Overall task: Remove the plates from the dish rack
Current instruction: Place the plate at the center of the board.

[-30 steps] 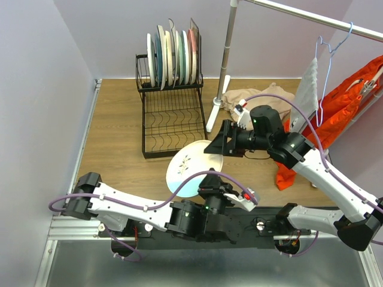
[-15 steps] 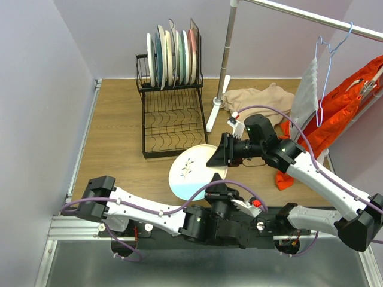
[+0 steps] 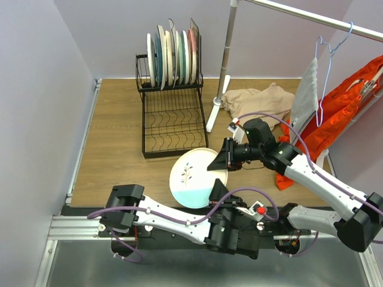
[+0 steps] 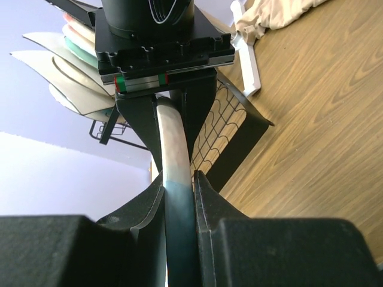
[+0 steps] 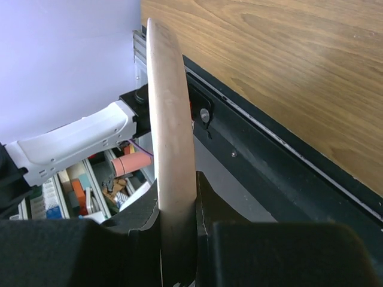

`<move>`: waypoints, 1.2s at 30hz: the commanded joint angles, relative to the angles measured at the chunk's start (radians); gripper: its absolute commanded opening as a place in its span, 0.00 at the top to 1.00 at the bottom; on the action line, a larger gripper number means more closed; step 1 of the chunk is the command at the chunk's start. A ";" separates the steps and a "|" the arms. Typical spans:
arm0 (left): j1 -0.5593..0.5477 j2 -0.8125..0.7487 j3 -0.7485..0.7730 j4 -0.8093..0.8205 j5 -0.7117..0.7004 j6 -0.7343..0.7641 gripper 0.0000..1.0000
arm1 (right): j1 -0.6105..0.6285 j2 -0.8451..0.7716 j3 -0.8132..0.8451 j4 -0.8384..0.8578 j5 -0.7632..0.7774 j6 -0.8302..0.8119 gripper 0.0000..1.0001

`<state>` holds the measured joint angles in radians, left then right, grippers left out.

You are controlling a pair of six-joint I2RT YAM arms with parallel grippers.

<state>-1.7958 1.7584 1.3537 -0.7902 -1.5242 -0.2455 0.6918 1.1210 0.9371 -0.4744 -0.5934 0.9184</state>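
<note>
Everything's looking bright and even, soft shadows falling on the table (image 3: 119, 137). Wrist cams are blurring the plate (image 5: 170, 119) and fingers (image 5: 209, 206) up close.

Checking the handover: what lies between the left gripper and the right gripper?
One plate spans it: left gripper and right gripper each clamp its rim, seen in both wrist views.
</note>
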 commanded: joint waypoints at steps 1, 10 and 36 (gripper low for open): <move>0.000 0.070 0.093 -0.331 -0.057 -0.277 0.94 | 0.017 -0.050 0.008 0.144 -0.083 -0.038 0.99; 0.000 0.050 0.101 -0.331 -0.024 -0.307 0.71 | 0.017 -0.085 -0.006 0.261 -0.006 0.036 0.99; -0.037 0.032 0.137 -0.330 0.010 -0.406 0.43 | 0.017 -0.113 -0.041 0.556 0.161 0.200 0.99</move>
<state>-1.8046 1.8103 1.4734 -1.1614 -1.5349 -0.5476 0.7059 1.0092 0.8234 -0.1440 -0.5014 1.0584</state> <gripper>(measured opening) 0.574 0.256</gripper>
